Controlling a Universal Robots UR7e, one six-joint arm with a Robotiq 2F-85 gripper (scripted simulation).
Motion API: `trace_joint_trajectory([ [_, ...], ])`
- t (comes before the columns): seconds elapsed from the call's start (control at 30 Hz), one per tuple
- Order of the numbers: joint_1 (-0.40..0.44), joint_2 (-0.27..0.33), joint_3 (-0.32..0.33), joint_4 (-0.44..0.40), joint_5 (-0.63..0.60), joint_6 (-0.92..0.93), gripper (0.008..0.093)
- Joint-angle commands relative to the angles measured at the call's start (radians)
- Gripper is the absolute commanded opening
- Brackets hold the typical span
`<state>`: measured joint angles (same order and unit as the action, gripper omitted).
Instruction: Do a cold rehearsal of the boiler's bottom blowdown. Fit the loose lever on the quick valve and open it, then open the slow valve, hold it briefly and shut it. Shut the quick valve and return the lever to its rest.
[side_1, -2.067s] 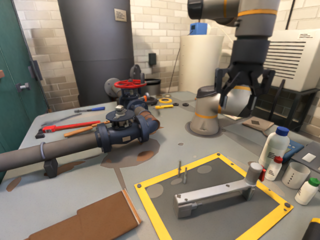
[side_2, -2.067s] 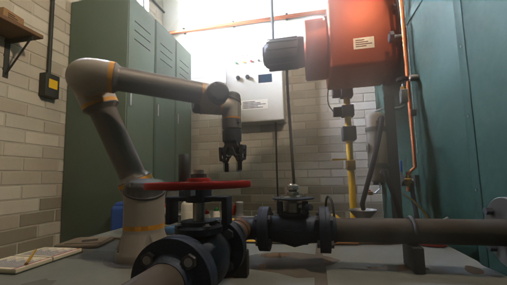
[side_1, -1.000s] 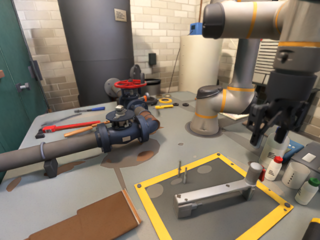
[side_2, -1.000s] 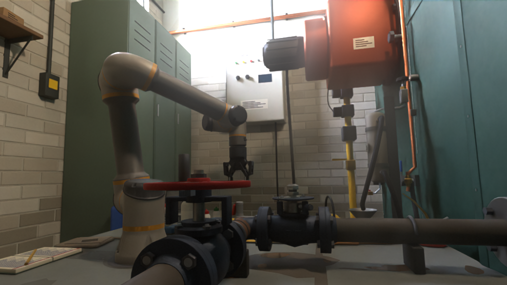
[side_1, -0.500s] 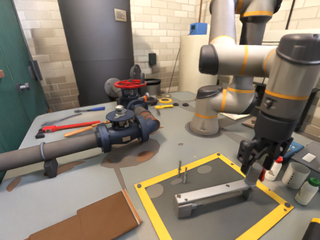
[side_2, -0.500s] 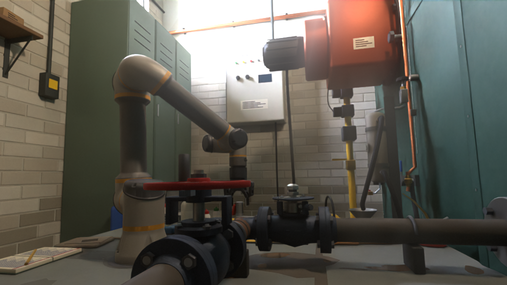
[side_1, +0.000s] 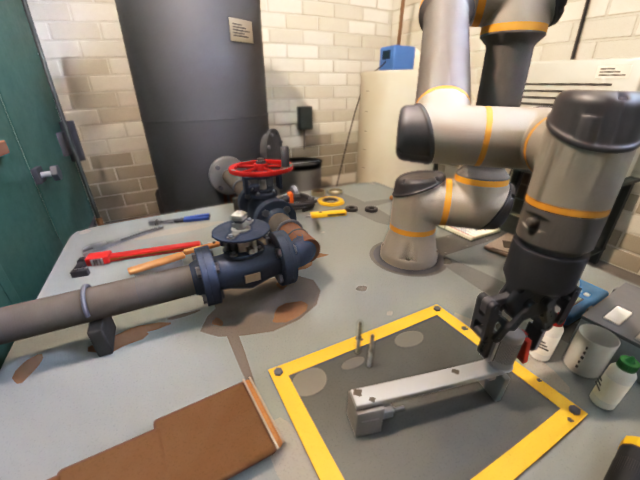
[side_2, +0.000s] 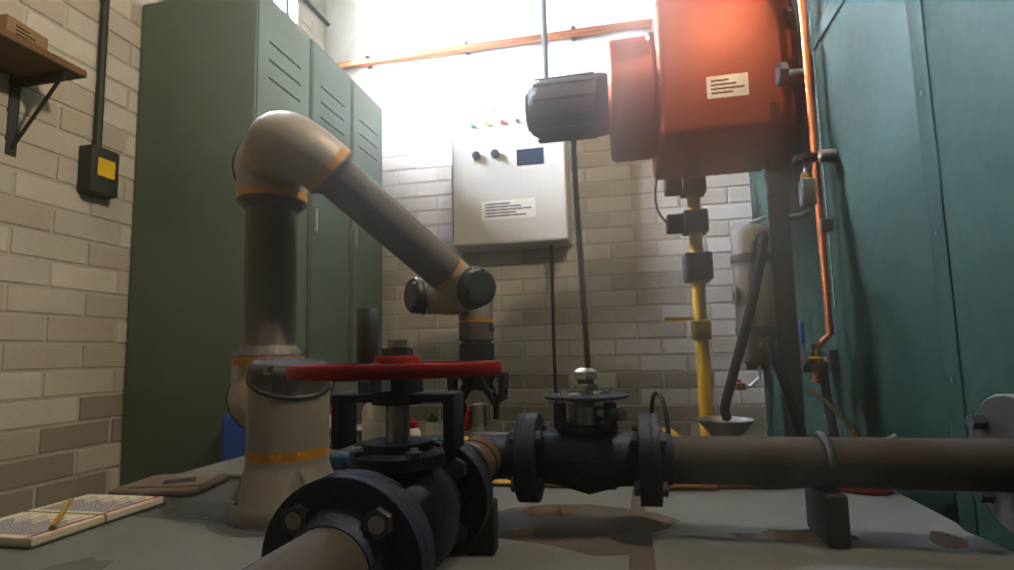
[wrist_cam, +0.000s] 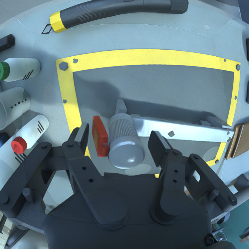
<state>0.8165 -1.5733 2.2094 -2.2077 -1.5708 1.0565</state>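
On the yellow-bordered grey mat (side_1: 429, 392) at the near right of the table lies the loose steel lever (side_1: 418, 390), with an upright knurled grip (wrist_cam: 125, 140) and a red tag (wrist_cam: 100, 136) at its right end. My gripper (wrist_cam: 120, 136) is down around that upright grip and stands open, holding nothing. On the pipe run to the left sits the quick valve (side_1: 243, 248) with a bare square stem. The slow valve with its red handwheel (side_1: 260, 167) stands behind it.
The dark boiler shell (side_1: 196, 93) rises behind the valves. White bottles and a beaker (side_1: 589, 349) stand just right of the mat. Two short pins (side_1: 364, 343) stick up from the mat. A red pipe wrench (side_1: 134, 254) and other tools lie left of the valves. A cardboard piece (side_1: 196, 439) lies near the front.
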Motion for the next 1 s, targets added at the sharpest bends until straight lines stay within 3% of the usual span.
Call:
trace_joint_trajectory([
  [0.0, 0.0, 0.0, 0.0, 0.0, 0.0, 0.0, 0.074],
  [0.1, 0.0, 0.0, 0.0, -0.001, 0.0, 0.0, 0.074],
  [0.97, 0.0, 0.002, 0.003, 0.003, 0.002, 0.0, 0.022],
])
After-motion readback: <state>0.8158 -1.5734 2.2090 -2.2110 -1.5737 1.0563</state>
